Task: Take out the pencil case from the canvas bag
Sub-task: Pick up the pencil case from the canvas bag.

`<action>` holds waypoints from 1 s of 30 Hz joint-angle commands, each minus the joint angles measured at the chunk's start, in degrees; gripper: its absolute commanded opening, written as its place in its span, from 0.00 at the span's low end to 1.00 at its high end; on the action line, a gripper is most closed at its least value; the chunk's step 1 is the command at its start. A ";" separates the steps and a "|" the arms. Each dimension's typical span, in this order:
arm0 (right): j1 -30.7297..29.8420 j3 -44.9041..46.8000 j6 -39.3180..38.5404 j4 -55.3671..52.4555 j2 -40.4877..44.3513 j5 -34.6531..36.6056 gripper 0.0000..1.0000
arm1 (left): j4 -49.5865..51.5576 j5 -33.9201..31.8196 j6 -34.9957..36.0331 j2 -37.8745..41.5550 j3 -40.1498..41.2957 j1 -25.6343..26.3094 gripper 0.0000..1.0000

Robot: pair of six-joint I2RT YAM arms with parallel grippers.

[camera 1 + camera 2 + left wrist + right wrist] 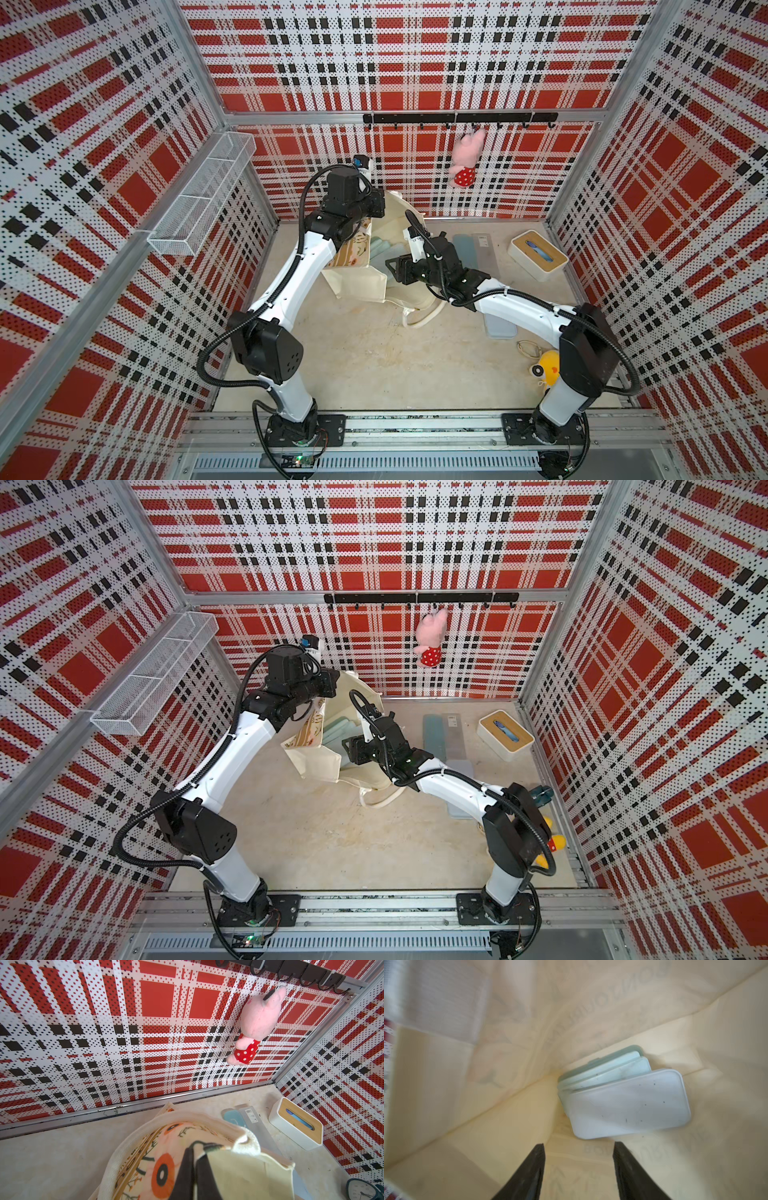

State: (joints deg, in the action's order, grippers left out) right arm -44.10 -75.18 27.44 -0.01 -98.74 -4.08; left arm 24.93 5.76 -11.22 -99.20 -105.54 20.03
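Canvas bag pinched open by our left gripper; our half-open, empty right gripper faces the pencil case, just ahead, lying crosswise.

Pink plush toy, white box

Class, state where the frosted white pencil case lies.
In the right wrist view the pencil case lies inside the canvas bag, overlapping a teal-edged case, beyond the right gripper.
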 commanded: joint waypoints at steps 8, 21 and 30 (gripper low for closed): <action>-0.46 -4.63 0.35 -9.55 -2.08 25.87 0.56 | -7.36 2.53 1.53 2.17 -3.02 0.27 0.00; -2.13 -5.70 -13.54 -4.82 -7.93 24.02 0.62 | -7.92 7.34 3.65 3.08 -2.05 0.27 0.00; -1.79 -11.61 -9.08 -11.18 -15.48 23.66 0.68 | -9.67 10.43 4.30 4.58 0.22 0.36 0.00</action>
State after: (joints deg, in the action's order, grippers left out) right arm -46.00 -83.74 16.16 -8.54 -112.62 19.38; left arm 24.18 13.04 -7.64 -98.96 -104.88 20.01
